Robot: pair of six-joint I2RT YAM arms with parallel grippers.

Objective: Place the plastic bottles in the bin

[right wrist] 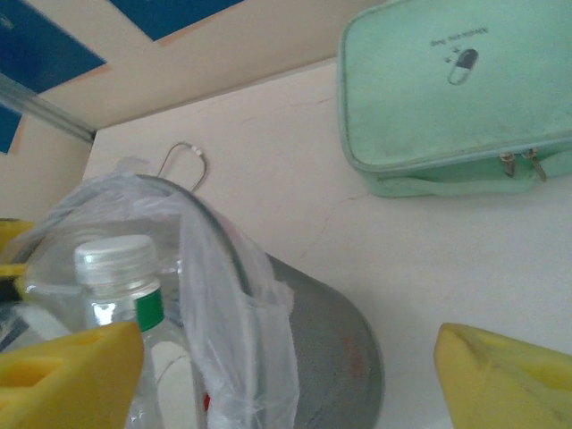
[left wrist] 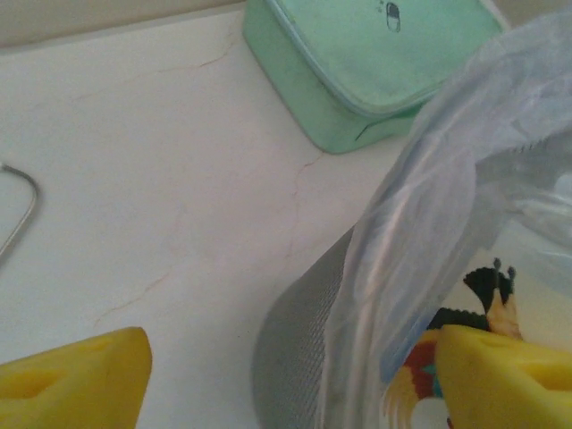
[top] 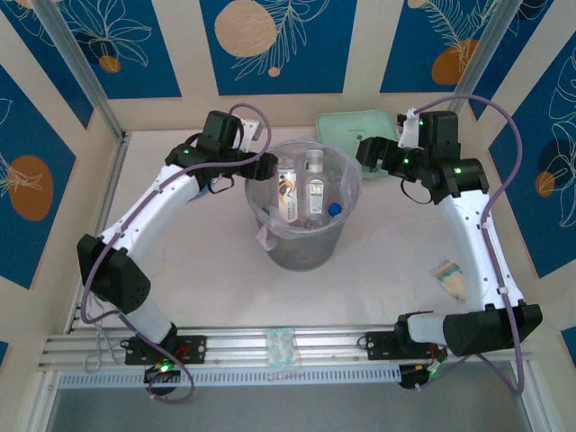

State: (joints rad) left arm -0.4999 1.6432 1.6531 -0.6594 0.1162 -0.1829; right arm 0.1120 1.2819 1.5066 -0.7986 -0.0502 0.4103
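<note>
Clear-plastic light, probably slick and dentable, best pinched across the labelled waist: sees the plastic bottles (top: 312,180) heaped inside the bin (top: 308,254) at table (top: 198,297) centre, left gripper (left wrist: 290,375) at its ten o'clock, right gripper (right wrist: 286,375) at two, both spread wide, empty.

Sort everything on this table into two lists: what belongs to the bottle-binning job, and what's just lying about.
Job:
- bin, lined with a clear bag
- plastic bottles, already inside it

Lying about:
- mint green zip case, behind the bin
- stethoscope
- small pale packet, off to the right
</note>
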